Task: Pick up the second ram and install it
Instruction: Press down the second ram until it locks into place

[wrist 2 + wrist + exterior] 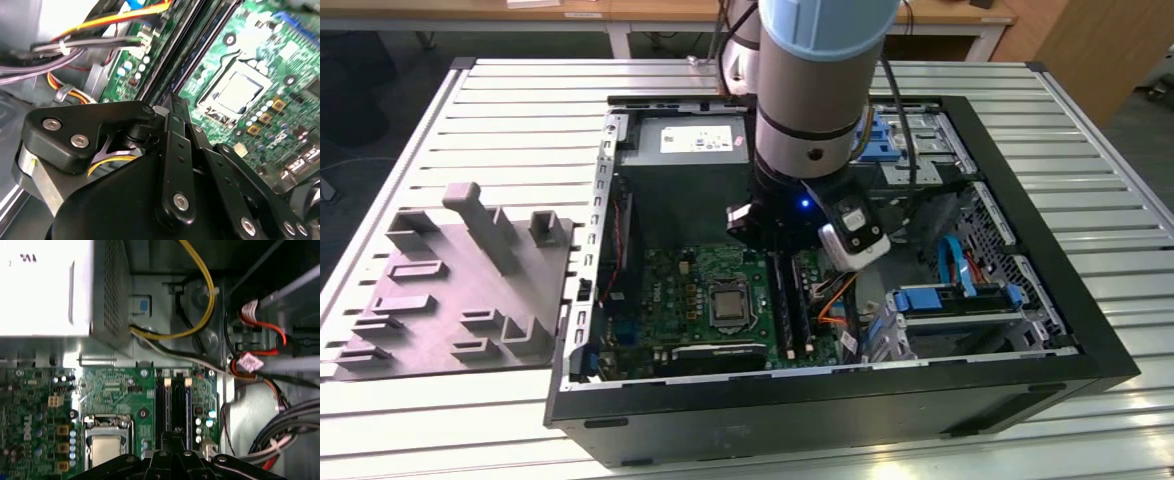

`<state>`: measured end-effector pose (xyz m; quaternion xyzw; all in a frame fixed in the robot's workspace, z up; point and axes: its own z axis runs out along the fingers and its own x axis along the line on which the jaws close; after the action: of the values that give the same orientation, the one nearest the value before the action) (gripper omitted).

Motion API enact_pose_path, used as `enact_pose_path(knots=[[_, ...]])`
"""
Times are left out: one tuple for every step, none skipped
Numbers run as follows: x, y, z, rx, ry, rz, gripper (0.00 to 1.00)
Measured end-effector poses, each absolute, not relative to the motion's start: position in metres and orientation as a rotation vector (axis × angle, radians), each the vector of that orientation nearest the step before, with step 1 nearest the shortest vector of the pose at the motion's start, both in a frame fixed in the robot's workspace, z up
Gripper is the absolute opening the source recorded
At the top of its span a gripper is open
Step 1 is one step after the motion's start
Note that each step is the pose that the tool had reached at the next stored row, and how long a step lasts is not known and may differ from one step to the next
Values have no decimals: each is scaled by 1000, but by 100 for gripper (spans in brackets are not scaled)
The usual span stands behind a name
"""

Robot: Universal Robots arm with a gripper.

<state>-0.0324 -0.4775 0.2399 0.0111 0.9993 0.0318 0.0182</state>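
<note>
Metal slats cover the desk (1067, 120), which carries the open black computer case (1067, 330) in the frame's middle. Inside lies the green motherboard (707, 290). The gripper (176, 434) is pressed narrow, right above the second ram (177, 407) standing in its slot, pushing it in.

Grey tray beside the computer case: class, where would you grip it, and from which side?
Probably the tallest upright block, from straight above. The grey tray lies flat on the slatted table, so its edges offer little; that block stands clear of its neighbours with flat sides.
</note>
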Motion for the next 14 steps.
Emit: enact_pose_path(knots=[[-32,-480,240,34,3103,99,10],[-32,-483,240,34,3103,99,10],[-32,-486,240,34,3103,99,10],[-32,-489,240,34,3103,99,10],[-32,-492,240,34,3103,99,10],[-32,-494,240,34,3103,99,10],[-32,-496,240,34,3104,99,10],[-32,-499,240,35,3103,99,10],[-32,-501,240,35,3103,99,10],[-32,-503,240,35,3103,99,10],[-32,-505,240,35,3103,99,10],[-32,-508,240,36,3103,99,10],[-32,-509,240,36,3103,98,10],[-32,-511,239,38,3103,98,10]])
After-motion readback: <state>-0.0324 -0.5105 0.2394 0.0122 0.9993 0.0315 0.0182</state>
